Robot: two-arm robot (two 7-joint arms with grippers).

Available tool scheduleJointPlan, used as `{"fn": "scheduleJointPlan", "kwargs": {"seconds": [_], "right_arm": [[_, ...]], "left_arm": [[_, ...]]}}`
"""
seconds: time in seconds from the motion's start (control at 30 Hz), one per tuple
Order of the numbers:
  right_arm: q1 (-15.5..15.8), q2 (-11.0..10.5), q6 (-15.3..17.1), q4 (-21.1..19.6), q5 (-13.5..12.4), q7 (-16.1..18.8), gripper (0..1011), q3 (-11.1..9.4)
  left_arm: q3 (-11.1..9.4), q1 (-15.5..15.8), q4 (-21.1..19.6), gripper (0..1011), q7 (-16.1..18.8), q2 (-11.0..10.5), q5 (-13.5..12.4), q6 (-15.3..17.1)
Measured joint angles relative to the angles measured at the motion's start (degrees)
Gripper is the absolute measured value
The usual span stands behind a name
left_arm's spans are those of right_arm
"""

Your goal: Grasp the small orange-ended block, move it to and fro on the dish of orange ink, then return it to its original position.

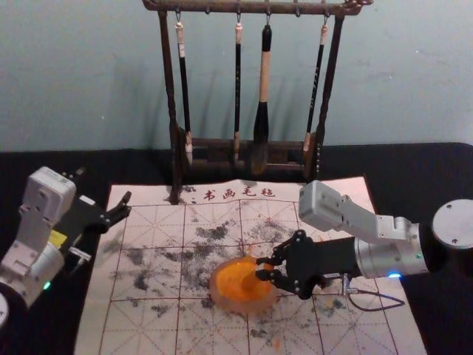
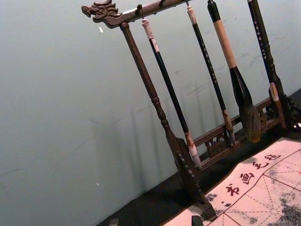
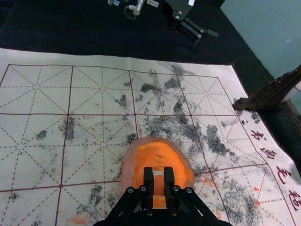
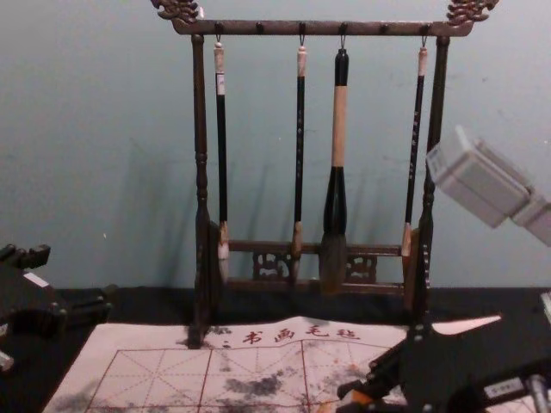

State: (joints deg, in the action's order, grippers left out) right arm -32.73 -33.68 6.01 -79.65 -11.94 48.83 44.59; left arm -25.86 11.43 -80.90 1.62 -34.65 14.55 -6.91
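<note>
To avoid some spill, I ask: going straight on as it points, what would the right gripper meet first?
Most likely the dish of orange ink: the right gripper, jaws closed on the block, points at it. The remaining gap, if any, is hard to judge.

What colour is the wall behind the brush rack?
Plain grey-green wall, shown best behind the rack in the chest view.

Robot lab, we'd say, set up for calligraphy: two robot arms (image 1: pixel 369 257), brushes (image 4: pixel 338 129) on a rack (image 4: pixel 267 27), gridded mat (image 1: pixel 96 325), ink dish (image 1: pixel 236 305), dark counter (image 1: pixel 414 170), plain wall (image 1: pixel 96 74). Can't tell what building we're seeing.
</note>
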Motion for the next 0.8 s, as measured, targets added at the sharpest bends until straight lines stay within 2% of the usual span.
{"fn": "scheduleJointPlan", "kwargs": {"seconds": [0.23,0.57,0.8], "right_arm": [[-0.65,0.73,0.00,0.67,0.23,0.06,111,0.52],[-1.94,2.68,0.03,3.66,0.77,-0.60,111,0.99],[-1.90,2.52,0.27,3.75,0.72,-1.18,111,0.35]], "left_arm": [[0.00,0.00,0.00,1001,0.00,0.00,0.00,0.00],[0.00,-0.01,0.00,1001,0.00,0.00,0.00,0.00],[0.00,0.00,0.00,1001,0.00,0.00,0.00,0.00]]}}
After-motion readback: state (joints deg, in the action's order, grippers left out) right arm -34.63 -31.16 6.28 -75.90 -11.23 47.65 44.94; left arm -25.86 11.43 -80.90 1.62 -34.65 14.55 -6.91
